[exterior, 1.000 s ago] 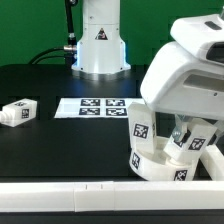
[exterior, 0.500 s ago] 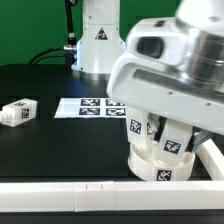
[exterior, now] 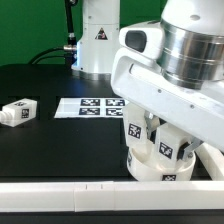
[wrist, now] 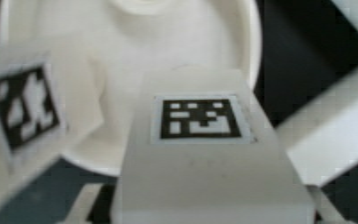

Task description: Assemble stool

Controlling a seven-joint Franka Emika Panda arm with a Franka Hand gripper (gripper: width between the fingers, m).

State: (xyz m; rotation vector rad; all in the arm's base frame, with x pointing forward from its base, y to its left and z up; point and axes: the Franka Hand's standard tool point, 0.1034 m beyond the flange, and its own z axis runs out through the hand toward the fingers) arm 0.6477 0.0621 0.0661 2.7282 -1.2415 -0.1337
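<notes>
Fingers (wrist: 94, 205) set apart, either side of an upright leg (wrist: 202, 150); clamped on it. Leg stands on the seat (exterior: 160, 170), at the desk's (exterior: 60, 150) near edge, exterior view's right corner, against the rail (exterior: 100, 193). Likely step: screwing the leg in. Next calls for a straight twist, then fetching the spare leg (exterior: 18, 112) by the opposite edge.

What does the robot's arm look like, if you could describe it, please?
The arm has smooth, rounded, glossy white shells, with a silver-grey cylindrical section set into it. Its white base carries a black triangular marking, and a black cable runs beside it.
</notes>
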